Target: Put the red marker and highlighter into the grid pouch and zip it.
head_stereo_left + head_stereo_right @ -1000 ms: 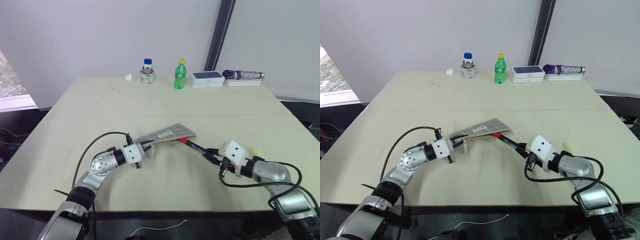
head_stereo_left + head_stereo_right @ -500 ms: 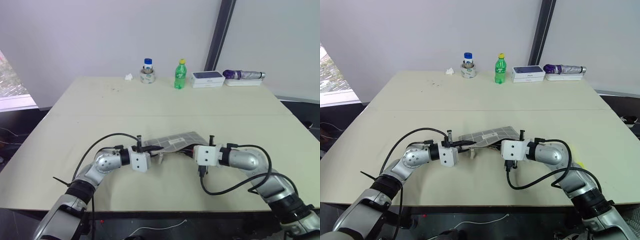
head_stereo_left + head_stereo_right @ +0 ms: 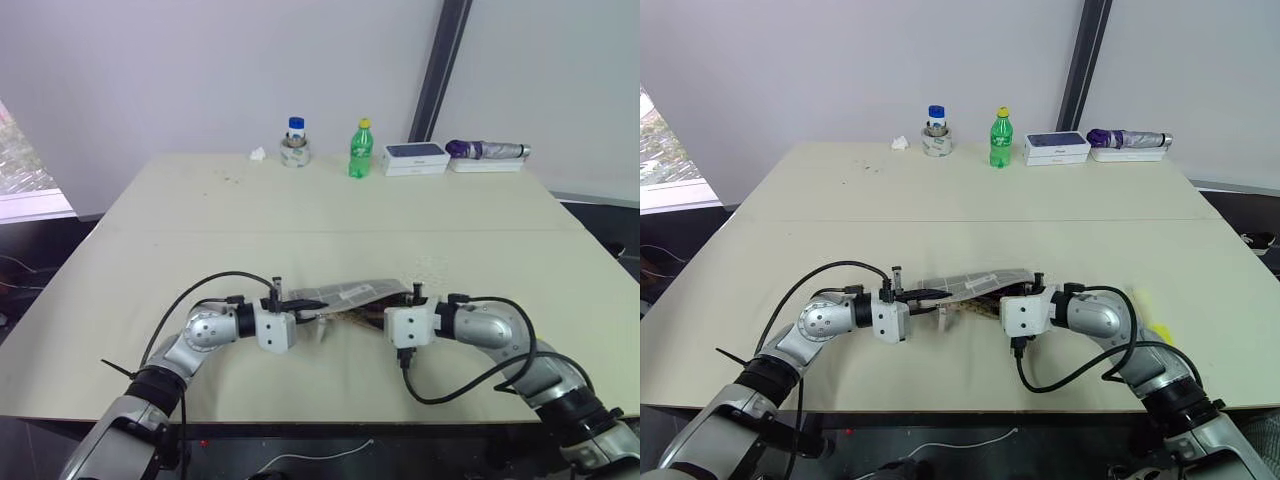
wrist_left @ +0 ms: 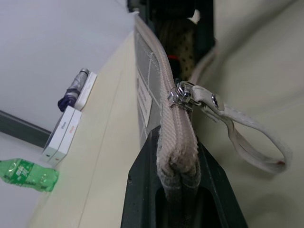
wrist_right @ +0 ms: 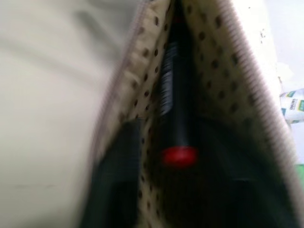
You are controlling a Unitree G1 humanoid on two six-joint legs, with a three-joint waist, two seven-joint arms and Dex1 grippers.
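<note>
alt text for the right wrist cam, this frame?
Close view into the open grid pouch: the red marker, black barrel with a red end facing the camera, lies inside against the cream lining with dark dots. The pouch's zipper edges spread apart on both sides, with pale table beyond one of them.

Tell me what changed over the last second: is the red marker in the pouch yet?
Yes. The right gripper swung in from the right to the grid pouch mouth; the red marker it carried now lies inside, and its fingers have opened off it. The pouch dropped from tilted to nearly level. The left gripper stays shut on the pouch's zipper end; the highlighter still lies on the table.
</note>
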